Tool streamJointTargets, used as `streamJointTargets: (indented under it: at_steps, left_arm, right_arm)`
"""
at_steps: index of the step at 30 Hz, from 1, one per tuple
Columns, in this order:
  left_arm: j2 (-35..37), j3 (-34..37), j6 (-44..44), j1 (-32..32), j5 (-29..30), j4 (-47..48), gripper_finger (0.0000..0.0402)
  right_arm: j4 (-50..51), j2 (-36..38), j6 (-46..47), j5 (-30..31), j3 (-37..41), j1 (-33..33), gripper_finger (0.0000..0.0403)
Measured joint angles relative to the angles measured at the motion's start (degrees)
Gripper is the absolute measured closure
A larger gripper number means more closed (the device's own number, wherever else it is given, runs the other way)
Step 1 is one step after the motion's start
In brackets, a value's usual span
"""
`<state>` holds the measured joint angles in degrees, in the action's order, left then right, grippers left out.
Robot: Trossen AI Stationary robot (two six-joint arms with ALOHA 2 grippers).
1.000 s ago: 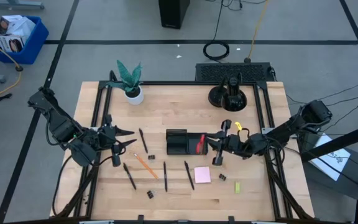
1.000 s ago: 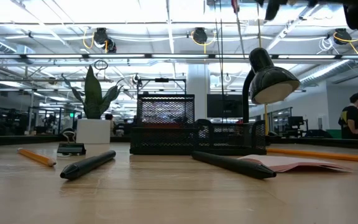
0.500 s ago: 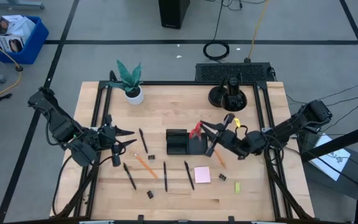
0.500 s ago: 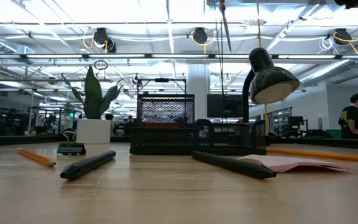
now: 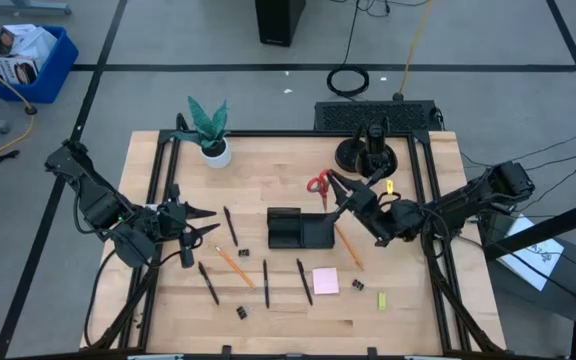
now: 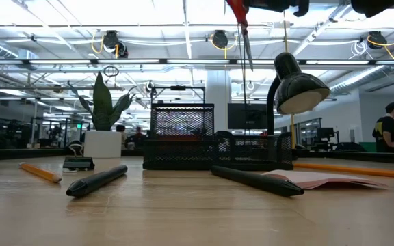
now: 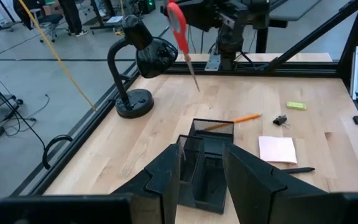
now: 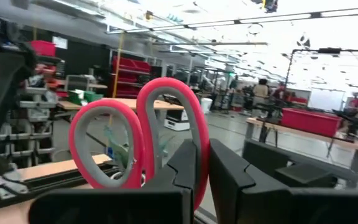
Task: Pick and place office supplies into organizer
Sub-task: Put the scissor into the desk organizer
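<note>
The right gripper (image 5: 330, 186) had its jaws closed on the red-handled scissors (image 5: 317, 184), gripping at the handle loops (image 8: 135, 143), and carried them high above the table (image 5: 408, 300), beyond the far edge of the organizer (image 5: 300, 229) and near the desk lamp (image 5: 366, 150). In the left wrist view the scissors (image 7: 180, 34) hung tilted, blades pointing down toward the table and well clear of it. To do this step well, the arm would judgeably need to bring the blade tips back over an open compartment of the organizer (image 7: 205, 163), turn the scissors closer to upright, and lower them until the tips were inside the walls before letting go; a release from this height or tilt risks the scissors toppling out or tipping the light mesh tray. The left gripper (image 5: 190, 223) waited at the table's left side with its jaws partly apart and empty. Pens (image 5: 230, 225), an orange pencil (image 5: 233, 264), the pink sticky-note pad (image 5: 326, 281) and binder clips (image 5: 242, 313) lay on the table, not yet stowed.
</note>
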<state>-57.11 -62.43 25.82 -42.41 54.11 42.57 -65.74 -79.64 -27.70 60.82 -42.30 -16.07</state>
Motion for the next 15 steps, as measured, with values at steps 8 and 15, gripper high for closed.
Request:
streamJointTargets:
  at_steps: [8, 15]
  left_arm:
    - [0.01, 0.00, 0.00, 0.00, 0.02, 0.00, 0.0275]
    - [-0.01, 0.00, 0.00, 0.00, 0.02, 0.02, 0.0275]
  right_arm:
    - [0.04, 0.00, 0.00, 3.69, 0.00, 1.10, 0.0388]
    - [0.05, 0.00, 0.02, 3.56, 0.00, 1.11, 0.0388]
